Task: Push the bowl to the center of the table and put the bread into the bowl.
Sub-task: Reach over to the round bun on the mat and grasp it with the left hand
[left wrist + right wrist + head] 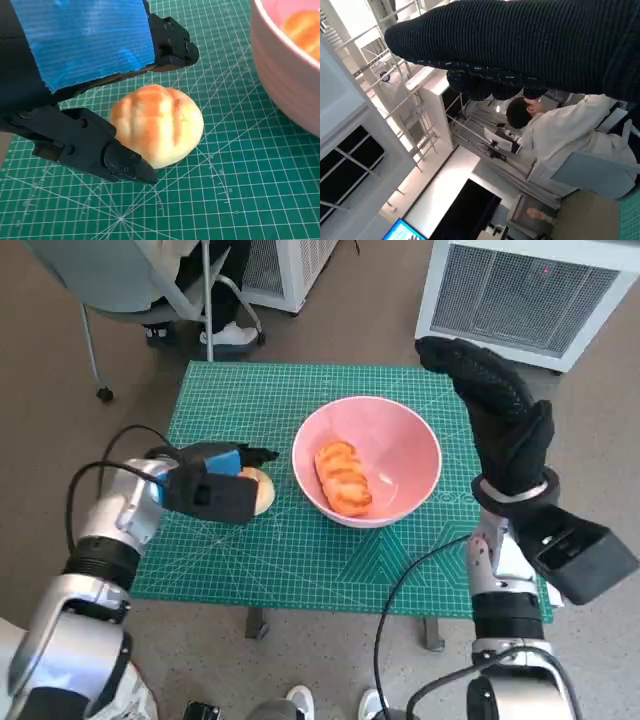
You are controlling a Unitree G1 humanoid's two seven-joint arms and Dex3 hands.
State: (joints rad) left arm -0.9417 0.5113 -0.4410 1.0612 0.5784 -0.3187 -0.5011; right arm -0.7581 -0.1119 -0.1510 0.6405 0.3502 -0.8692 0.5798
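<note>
**Second bun: left hand closing in**

Bowl (367, 460) sits abt mid-table on the green mat (300, 570), w/ one bread piece (343, 478) already inside — so the push looks done and you're on the loading step. A second bun (157, 125) lies on the mat just left of the bowl, near but not touching it.

Your left hand (210, 485) is around that bun: fingers (107, 150) on one side, another black fingertip across it. Wrist view shows them spread either side and close, but I can't tell if they're pressing yet — the bun's on the mat, not lifted.

Right hand (495, 415) is raised at the bowl's right, off the table, fingers spread, holding nothing.

Next, as I judge it: close gently — the bun looks soft & will squash — lift above the rim, carry right, release beside the first piece.
</note>
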